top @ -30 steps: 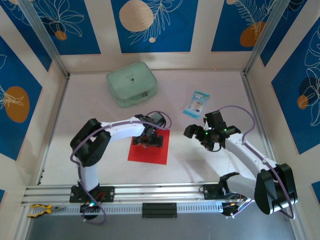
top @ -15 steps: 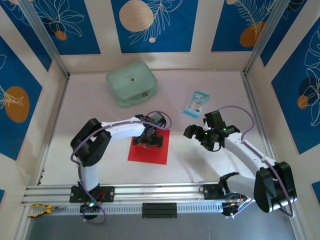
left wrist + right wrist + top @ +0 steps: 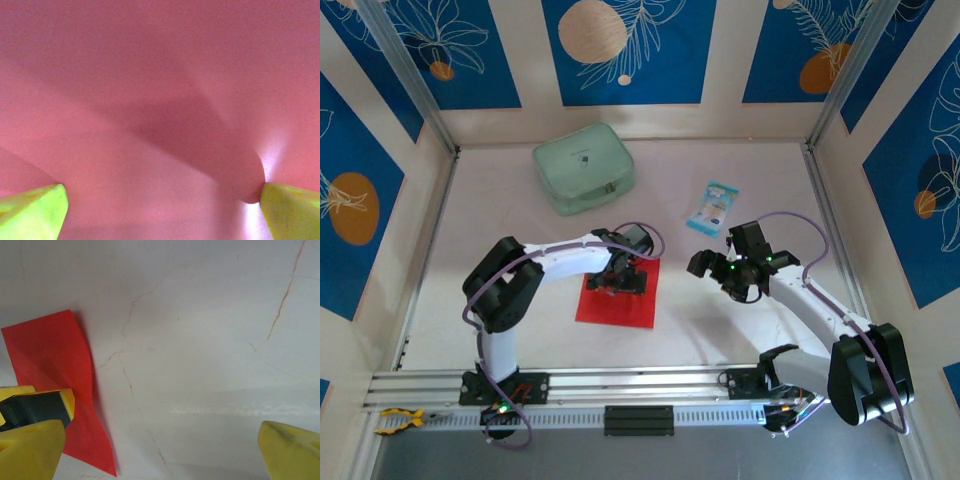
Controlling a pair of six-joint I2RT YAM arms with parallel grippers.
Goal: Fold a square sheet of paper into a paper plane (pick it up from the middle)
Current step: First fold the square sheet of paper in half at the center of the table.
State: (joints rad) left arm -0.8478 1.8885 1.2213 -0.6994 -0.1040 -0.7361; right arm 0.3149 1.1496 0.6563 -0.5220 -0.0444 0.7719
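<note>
1. We see the square sheet of paper (image 3: 620,308) lying on the table (image 3: 520,240), a little left of the table's middle and closer to its near edge than to its far edge
2. The left gripper (image 3: 617,282) is down over the far half of that sheet. We read its claw as released: the jaws stand spread wide and nothing is pinched between them
3. In the left wrist view, both yellow-green fingertips (image 3: 35,210) sit at the red surface, and the paper rises in a shadowed hump between them. We cannot tell how hard they press
4. The right gripper (image 3: 725,255) is over bare table to the right of the sheet, apart from it. Its claw is released too, jaws wide and empty
5. From the right wrist we see the sheet's nearest edge, wavy, with a shadow under it, so that edge is slightly lifted off the table
6. A pale green zip pouch (image 3: 583,167) lies near the far edge, left of the middle, and a blue-white packet (image 3: 713,207) lies to its right, between the far edge and the right gripper; both are well apart from the sheet
</note>
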